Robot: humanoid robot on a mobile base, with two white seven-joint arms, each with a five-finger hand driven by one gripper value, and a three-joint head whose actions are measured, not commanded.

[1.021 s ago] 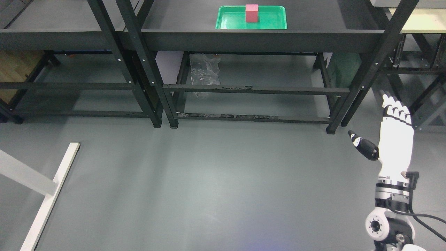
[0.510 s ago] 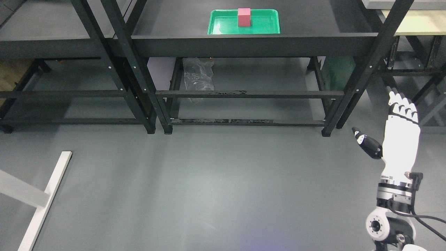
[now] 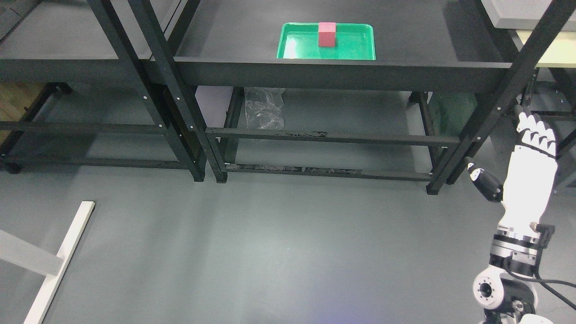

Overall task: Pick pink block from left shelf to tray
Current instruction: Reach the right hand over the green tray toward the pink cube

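Sitting in one green tray [image 3: 355,49]: one pink block [image 3: 327,34].

You've got the tray [image 3: 360,51] at top centre of the frame, on the shelf [image 3: 432,40] top near its front edge, with the block [image 3: 327,34] sitting upright in the tray toward its back. Below the shelf, a plastic bag [image 3: 265,108] lies on the floor just left of centre, behind the lower crossbar [image 3: 333,137]. A second rack [image 3: 67,67] stands at upper left, a beam [image 3: 60,258] lies at lower left, and the right hand [image 3: 524,180] is at the right edge, well apart from the tray.
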